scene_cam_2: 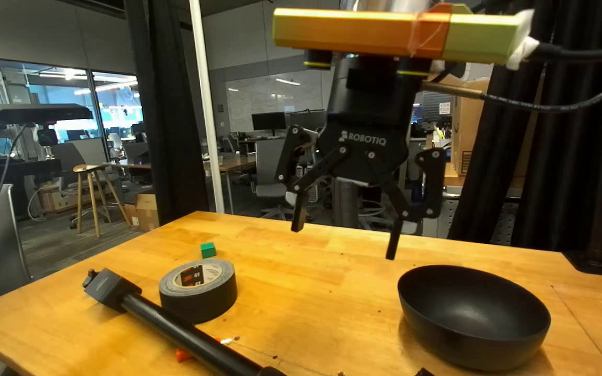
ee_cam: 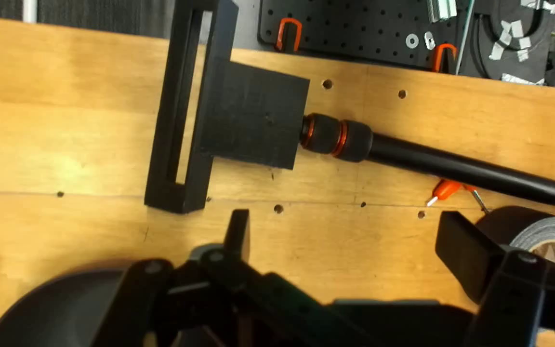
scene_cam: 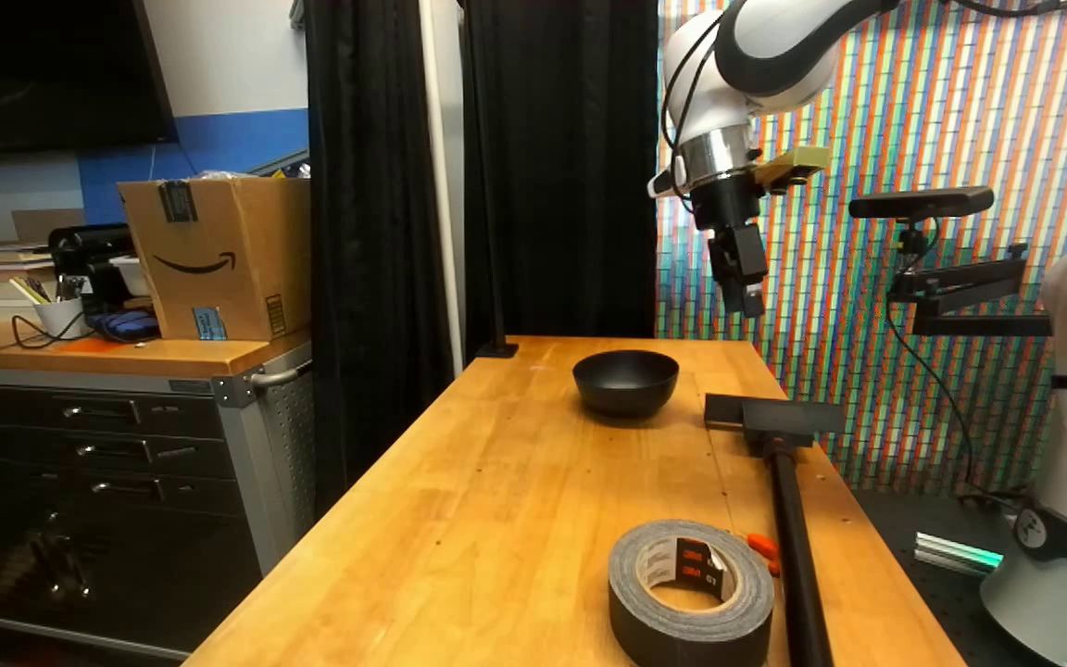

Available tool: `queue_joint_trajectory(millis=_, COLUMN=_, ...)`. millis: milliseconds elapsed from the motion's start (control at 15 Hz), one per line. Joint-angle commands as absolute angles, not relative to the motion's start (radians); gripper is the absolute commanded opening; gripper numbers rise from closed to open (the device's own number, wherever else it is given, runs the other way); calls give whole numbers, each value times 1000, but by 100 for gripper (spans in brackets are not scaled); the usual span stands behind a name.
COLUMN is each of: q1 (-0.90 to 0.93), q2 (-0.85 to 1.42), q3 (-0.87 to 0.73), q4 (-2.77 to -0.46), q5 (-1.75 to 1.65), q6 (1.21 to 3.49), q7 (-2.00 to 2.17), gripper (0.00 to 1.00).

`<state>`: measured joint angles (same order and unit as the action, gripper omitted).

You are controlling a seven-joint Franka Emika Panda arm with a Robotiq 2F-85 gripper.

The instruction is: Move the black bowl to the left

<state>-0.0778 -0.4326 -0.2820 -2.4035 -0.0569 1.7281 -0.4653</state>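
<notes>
Though near bowl (scene_cam_2: 473,316) — end effector (scene_cam_2: 344,242) apart

In an exterior view, the bowl (scene_cam: 626,387) is located on the table (scene_cam: 496,482) toward the far end, the tape roll (scene_cam: 682,632) toward the near end. The pole (scene_cam: 798,565) is laid to the right of both, with its bracket (scene_cam: 779,419) directed toward the far end. In an exterior view, the cube (scene_cam_2: 208,250) is located behind the tape roll, and the gripper (scene_cam_2: 345,244) is suspended above the table, seen between the tape roll and the bowl
</notes>
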Motion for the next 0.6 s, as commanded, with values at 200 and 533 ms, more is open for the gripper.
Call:
queue_joint_trajectory(millis=200, q1=-85, q2=-208, q3=-328, q4=-2162, q5=5, q6=1732, q7=-691, gripper=100)
queue_joint_trajectory(millis=533, q1=-96, q2=-114, q3=-289, q4=-2102, q5=30, q6=1747, q7=-744, gripper=100)
